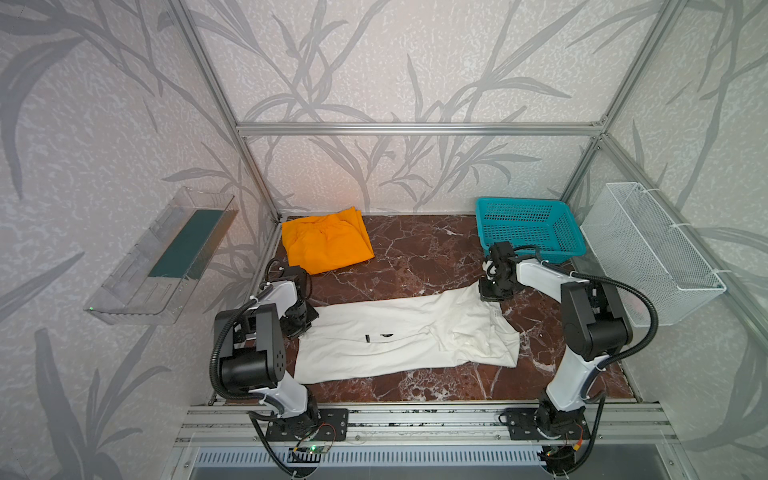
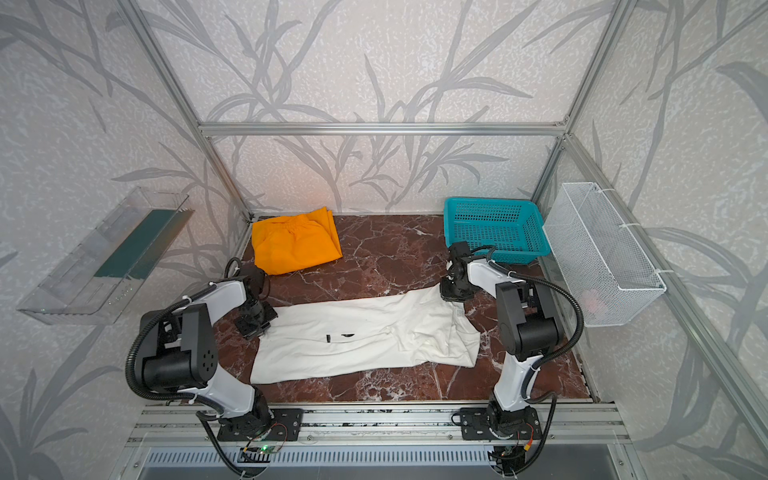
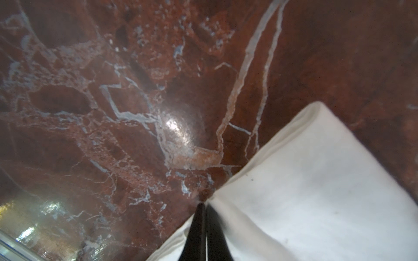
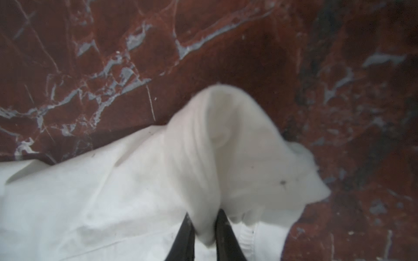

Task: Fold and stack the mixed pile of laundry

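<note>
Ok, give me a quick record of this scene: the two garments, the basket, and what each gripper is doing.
white shirt: spread lengthwise across the marble table, right end bunched
orange trousers: roughly folded, far left corner, apart from the shirt
teal basket: far right corner
left gripper: shut, apparently pinching the shirt's far left corner
right gripper: shut on a bunched fold at the shirt's far right end

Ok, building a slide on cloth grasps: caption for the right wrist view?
Right gripper pinches a bunched fold of the white shirt over the red marble table.
</note>
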Robot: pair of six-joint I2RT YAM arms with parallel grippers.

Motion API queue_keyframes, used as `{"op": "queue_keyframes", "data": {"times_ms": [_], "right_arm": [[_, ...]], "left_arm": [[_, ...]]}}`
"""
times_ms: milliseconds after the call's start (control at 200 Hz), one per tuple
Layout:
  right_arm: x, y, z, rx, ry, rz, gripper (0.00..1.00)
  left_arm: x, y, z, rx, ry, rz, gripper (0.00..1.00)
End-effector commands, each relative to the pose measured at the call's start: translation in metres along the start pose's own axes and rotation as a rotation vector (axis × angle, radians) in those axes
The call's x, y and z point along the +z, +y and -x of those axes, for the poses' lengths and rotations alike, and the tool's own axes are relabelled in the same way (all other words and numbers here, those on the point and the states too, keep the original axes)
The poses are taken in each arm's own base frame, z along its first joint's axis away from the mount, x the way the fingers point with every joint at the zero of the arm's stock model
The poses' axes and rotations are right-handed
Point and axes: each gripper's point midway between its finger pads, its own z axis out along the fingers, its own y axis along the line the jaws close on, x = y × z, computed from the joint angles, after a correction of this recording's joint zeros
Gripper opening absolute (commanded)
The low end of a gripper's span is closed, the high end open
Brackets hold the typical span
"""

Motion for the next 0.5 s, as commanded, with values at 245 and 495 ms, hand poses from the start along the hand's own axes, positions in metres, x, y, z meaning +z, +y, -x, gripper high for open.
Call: {"op": "queue_keyframes", "data": {"times_ms": [245, 495], "right_arm": [[-0.06, -0.028, 0.043, -0.001, -0.163, -0.145, 0.0], [-0.032, -0.037, 0.027, 0.055, -0.053, -0.101, 0.05]], "left_arm": [[-0.007, -0.001, 0.001, -0.032, -0.048, -0.043, 0.0], [0.0, -0.006, -0.006, -0.027, -0.006, -0.06, 0.0]]}}
